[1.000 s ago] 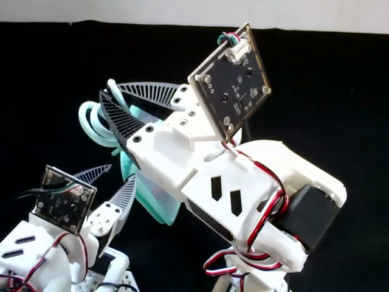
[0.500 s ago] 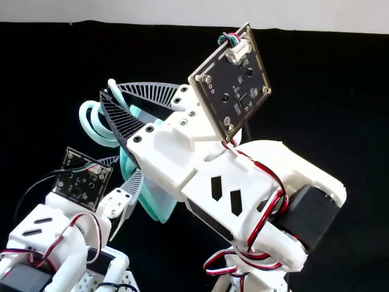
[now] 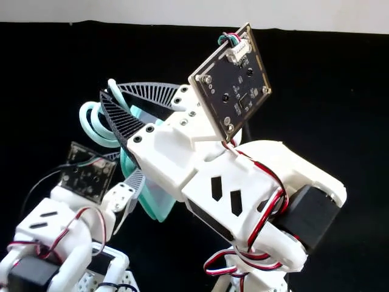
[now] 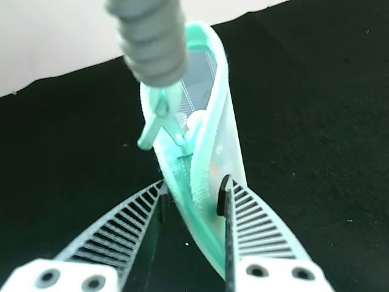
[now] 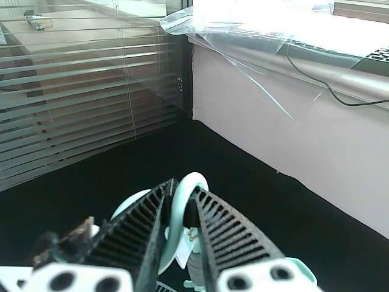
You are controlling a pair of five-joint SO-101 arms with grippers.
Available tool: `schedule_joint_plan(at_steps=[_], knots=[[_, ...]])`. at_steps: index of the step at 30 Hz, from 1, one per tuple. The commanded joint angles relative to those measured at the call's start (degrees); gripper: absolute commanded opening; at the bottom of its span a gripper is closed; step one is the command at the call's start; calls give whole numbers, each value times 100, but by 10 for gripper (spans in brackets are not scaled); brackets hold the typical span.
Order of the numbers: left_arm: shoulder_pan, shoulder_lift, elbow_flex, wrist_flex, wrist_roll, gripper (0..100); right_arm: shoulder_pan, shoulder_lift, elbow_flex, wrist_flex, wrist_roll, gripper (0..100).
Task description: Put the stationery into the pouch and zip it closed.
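The black counter (image 3: pixel 328 85) lies below both hands. The translucent mint-green zip pouch (image 3: pixel 149 201) is held upright in the air between them. The right hand (image 5: pixel 182 193), on the large white arm at the centre of the high view, is clenched on the pouch's mint-green carrying loop (image 5: pixel 193 176). The loop passes between this hand's ribbed fingers just behind the tips, and the pouch body hangs beneath the hand. The left hand (image 4: pixel 194 187) sits at the pouch's lower end, under the right hand, and grasps it, with one ribbed finger against each face of the pouch. The mint-green zip pull (image 4: pixel 155 125) stands out from the pouch edge just beyond the left hand's fingertips. Through the pouch wall ahead of that hand show small pale and orange items, too blurred to identify.
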Motion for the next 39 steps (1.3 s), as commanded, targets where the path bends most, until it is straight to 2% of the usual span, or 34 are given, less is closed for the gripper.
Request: schedule_joint_plan(at_steps=[1, 7, 15, 19, 28, 39], knots=[[-13, 110, 242, -316, -26, 152, -22, -22, -127, 31, -26, 5], [-40, 101, 233, -686, -44, 2, -22, -22, -127, 31, -26, 5], [-48, 48, 224, -554, -53, 6, 84, -22, -127, 31, -26, 5], [-48, 48, 224, -229, -62, 6, 734, -22, -127, 31, -26, 5], [-57, 40, 233, -167, -62, 6, 2457, 4, -75, 31, -44, 5], [-57, -154, 233, 35, -62, 6, 3424, 101, -48, 31, -53, 5]])
